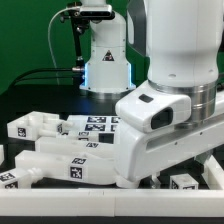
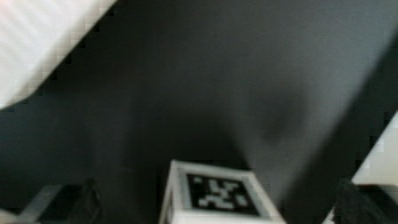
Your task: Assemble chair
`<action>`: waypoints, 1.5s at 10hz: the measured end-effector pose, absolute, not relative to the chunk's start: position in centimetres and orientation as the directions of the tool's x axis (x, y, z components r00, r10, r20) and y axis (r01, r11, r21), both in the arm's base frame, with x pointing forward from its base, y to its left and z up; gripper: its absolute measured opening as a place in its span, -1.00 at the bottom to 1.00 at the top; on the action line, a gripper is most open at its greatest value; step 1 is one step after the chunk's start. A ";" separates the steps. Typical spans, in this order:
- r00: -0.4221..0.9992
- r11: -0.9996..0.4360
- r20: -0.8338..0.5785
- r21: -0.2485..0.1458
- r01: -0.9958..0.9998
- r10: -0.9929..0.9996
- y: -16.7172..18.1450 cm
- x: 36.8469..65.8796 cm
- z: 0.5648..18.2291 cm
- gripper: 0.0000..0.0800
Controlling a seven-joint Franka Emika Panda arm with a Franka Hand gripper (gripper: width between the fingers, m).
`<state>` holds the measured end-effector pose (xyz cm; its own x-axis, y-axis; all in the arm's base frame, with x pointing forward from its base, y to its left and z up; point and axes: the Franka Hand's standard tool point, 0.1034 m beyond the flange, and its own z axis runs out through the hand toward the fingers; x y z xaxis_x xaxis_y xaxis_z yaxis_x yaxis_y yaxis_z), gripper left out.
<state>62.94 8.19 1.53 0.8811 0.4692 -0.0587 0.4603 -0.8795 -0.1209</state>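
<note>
Across the dark table (image 1: 25, 102), exterior view, we log the chair as separate white parts lying flat.

- First bar (image 1: 38, 128) lies at about nine o'clock in the frame. Its long axis runs toward three o'clock, and there are tags on its faces.
- Second bar (image 1: 60, 165) lies just beside it toward seven o'clock, roughly parallel and also tagged.
- A tagged piece (image 1: 97, 125) sits near frame centre, at the first bar's three-o'clock end. We cannot tell whether the two touch.
- A small piece (image 1: 185, 181) shows at five o'clock, partly hidden behind the white rail.

The arm (image 1: 175, 80) fills the frame from twelve through four o'clock. Its wrist housing hangs low over the parts and covers the bars' three-o'clock ends. A second robot arm (image 1: 103, 60) stands at twelve o'clock behind the parts, against a green backdrop (image 1: 25, 35). A white rail (image 1: 100, 207) runs along six o'clock.

Gripper: fingers show below the wrist housing in the exterior view, either side of the small piece. The wrist view is blurred, and we make out only a dark shape (image 2: 75, 200) at the picture's edge, too soft to identify. The fingers are spread.

The wrist view also gives bare table and one tagged block (image 2: 217, 190) resting on it, tag face toward the camera. Out-of-focus white surfaces (image 2: 39, 50) sit at the margins, apart from the block.
</note>
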 end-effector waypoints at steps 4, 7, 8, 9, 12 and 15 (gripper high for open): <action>0.890 -0.887 -0.037 -0.115 0.448 0.455 8.1 63.3 1.1 0.29; 0.890 -0.886 -0.037 -0.115 0.448 0.455 8.1 63.3 1.1 -0.30; 0.893 -0.890 -0.038 -0.111 0.443 0.449 8.2 63.2 1.3 -0.30; 0.896 -0.894 -0.044 -0.108 0.434 0.441 8.2 62.3 2.2 -0.30; 0.905 -0.907 -0.086 -0.104 0.407 0.416 5.4 56.4 7.0 -0.30; 0.914 -0.917 -0.090 -0.086 0.389 0.396 3.5 53.3 9.2 -0.30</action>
